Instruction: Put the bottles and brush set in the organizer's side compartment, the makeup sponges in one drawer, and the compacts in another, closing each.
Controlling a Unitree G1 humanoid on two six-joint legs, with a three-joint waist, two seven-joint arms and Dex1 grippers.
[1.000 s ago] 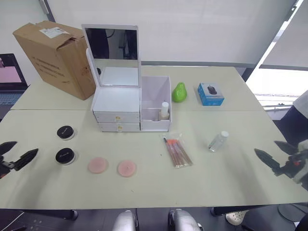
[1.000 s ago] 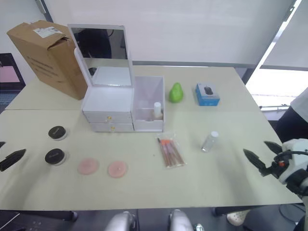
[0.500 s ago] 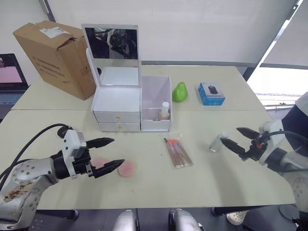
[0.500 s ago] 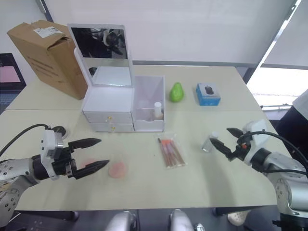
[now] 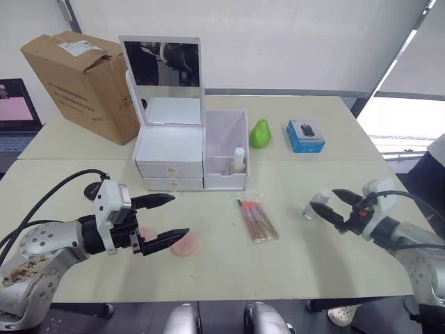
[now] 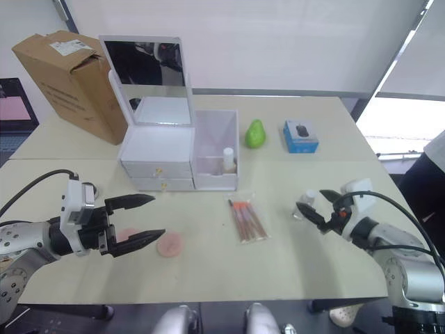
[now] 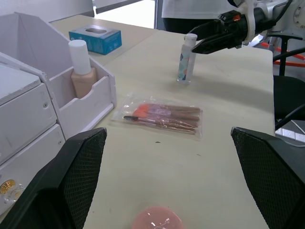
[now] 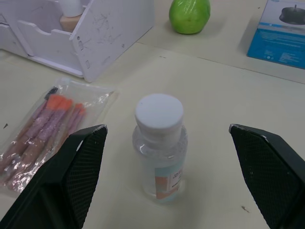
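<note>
Overall, pale table, cardboard box, both grippers agape.

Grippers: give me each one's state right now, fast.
Left gripper: jaws open, holding nothing, above the table near a pink sponge.
Right gripper: jaws open either side of the clear bottle, not closed on it.

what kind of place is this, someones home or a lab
Probably an office or lab room set up for a test, not a home: plain pale work tables pushed together, a cardboard box, a laptop and big blinded windows.
</note>
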